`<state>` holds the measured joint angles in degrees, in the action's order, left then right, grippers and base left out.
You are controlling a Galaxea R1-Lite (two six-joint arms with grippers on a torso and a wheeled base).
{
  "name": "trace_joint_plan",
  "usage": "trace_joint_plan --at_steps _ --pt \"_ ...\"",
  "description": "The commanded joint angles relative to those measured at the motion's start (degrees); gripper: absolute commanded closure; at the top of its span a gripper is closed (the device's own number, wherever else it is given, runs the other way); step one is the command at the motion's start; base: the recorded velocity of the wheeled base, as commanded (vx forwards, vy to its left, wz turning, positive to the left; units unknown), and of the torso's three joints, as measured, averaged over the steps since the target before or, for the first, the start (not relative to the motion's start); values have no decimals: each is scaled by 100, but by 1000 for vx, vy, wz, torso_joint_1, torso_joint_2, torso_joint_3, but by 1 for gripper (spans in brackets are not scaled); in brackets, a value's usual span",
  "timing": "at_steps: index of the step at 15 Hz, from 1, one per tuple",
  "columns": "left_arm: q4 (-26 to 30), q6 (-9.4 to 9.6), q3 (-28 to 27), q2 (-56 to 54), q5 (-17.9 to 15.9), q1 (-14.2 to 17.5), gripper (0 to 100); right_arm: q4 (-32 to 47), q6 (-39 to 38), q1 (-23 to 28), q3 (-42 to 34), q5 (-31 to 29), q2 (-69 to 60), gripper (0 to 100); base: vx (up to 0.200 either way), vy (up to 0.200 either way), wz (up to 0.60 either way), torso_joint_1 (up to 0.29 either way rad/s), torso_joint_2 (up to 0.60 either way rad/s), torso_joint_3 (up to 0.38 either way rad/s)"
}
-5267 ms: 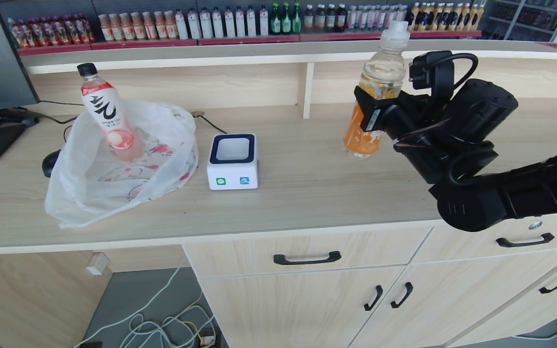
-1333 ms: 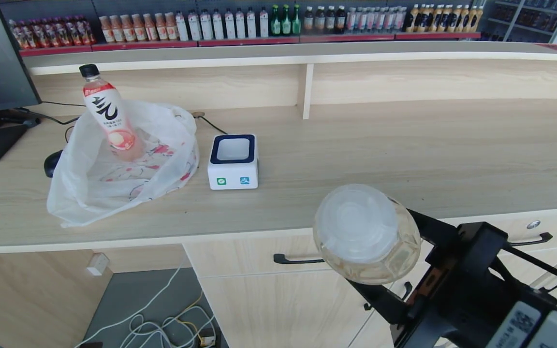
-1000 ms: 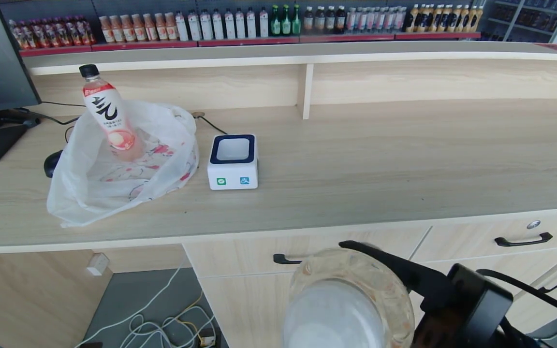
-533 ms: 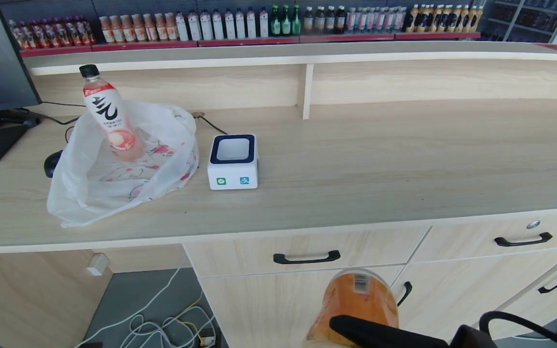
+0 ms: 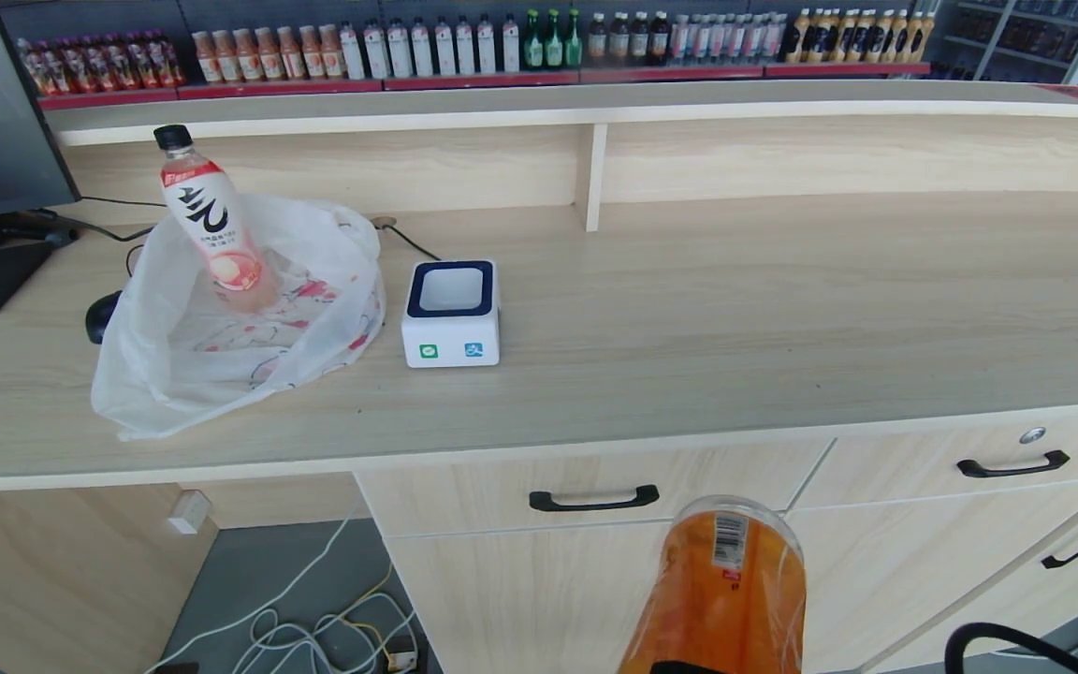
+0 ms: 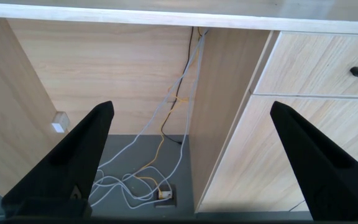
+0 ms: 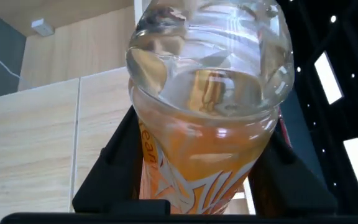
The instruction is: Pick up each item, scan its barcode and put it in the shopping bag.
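Right hand clamped round the orange bottle — held low, in front of the drawers, a bit above table height, barcode up; prob. turned for the scanner. Left hand spread wide, nothing in it. Table lip to clear first — then a wide run of top right of the scanner; shopping bag w/ pink bottle just left of it.

Shop checkout: wood counter w/ scanner box, drink shelves behind.

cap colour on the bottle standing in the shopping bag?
Black screw cap on the pink-labelled plastic bottle; clearest in the head view.
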<state>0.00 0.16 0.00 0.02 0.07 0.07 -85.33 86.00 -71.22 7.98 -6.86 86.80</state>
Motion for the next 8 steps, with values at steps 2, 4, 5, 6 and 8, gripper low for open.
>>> trace_joint_plan --at_steps 2,4,5,6,8 --pt "0 2 0 -2 1 1 0 -10 531 -24 124 10 -93 100 0 0 0 0 0 0" --pt "0 2 0 -2 1 1 0 -10 865 -85 186 10 -110 100 0 0 0 0 0 0" --pt "0 2 0 -2 1 1 0 -1 1111 -120 203 10 -137 100 0 0 0 0 0 0" --pt "0 2 0 -2 1 1 0 -10 1129 -138 203 10 -137 100 0 0 0 0 0 0" --pt "0 2 0 -2 1 1 0 -10 1138 -138 212 10 -146 100 0 0 0 0 0 0"
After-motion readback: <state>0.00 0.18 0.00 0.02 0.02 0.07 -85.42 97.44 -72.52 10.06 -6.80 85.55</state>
